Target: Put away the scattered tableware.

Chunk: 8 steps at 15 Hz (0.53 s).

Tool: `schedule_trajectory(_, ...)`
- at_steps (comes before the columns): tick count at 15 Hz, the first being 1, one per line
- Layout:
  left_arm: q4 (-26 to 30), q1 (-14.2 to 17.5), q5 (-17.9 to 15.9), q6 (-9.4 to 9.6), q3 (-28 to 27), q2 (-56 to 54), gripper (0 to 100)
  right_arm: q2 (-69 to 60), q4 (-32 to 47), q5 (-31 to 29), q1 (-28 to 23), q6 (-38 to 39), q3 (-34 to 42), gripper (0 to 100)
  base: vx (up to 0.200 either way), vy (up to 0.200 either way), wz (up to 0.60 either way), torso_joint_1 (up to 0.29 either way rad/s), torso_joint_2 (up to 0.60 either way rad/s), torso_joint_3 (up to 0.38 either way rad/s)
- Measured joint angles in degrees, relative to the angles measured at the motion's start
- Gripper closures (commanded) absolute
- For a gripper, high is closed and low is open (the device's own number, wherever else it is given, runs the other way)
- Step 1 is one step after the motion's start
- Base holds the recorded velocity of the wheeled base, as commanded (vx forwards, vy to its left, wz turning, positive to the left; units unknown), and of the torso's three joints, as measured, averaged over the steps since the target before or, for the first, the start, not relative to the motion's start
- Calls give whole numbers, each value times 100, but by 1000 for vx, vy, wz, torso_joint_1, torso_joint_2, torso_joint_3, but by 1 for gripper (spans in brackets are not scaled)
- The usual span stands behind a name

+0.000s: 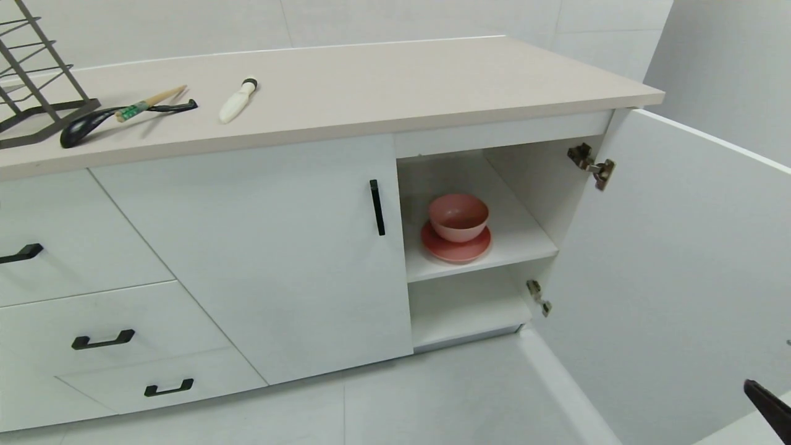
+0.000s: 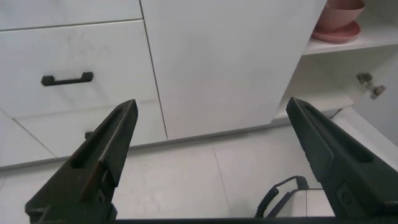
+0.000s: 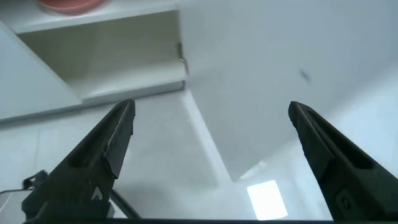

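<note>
On the beige countertop point(image 1: 383, 80) lie a black spoon point(image 1: 83, 127), a bundle of wooden chopsticks point(image 1: 148, 104) and a cream-handled utensil point(image 1: 238, 100). Inside the open cabinet, a pink bowl point(image 1: 458, 216) sits on a red plate point(image 1: 456, 246) on the upper shelf; the bowl point(image 2: 339, 11) and plate point(image 2: 339, 31) also show in the left wrist view, and the plate's edge point(image 3: 68, 5) in the right wrist view. My left gripper point(image 2: 211, 102) hangs open and empty over the floor before the closed door. My right gripper point(image 3: 210, 104) is open and empty, low beside the open door; one of its fingertips point(image 1: 766, 402) shows.
A dark wire dish rack point(image 1: 31, 93) stands at the counter's left end. The right cabinet door point(image 1: 680, 259) is swung wide open; the lower shelf point(image 1: 463, 315) is bare. The left door with its black handle point(image 1: 377, 207) and the drawers point(image 1: 102, 340) are closed.
</note>
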Motion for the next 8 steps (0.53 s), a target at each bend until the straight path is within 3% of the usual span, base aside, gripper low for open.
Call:
schedule_trajectory(5, -2, 4, 0, 24, -1, 0, 0, -3128, 2679, -169, -363, -675, -30, 0, 0, 0, 0, 0, 0, 0)
schedule_trajectory(8, -2, 10, 2, 7, -1, 0, 0, -3928, 2789, 78, -428, -796, -23, 0, 0, 0, 0, 0, 0, 0)
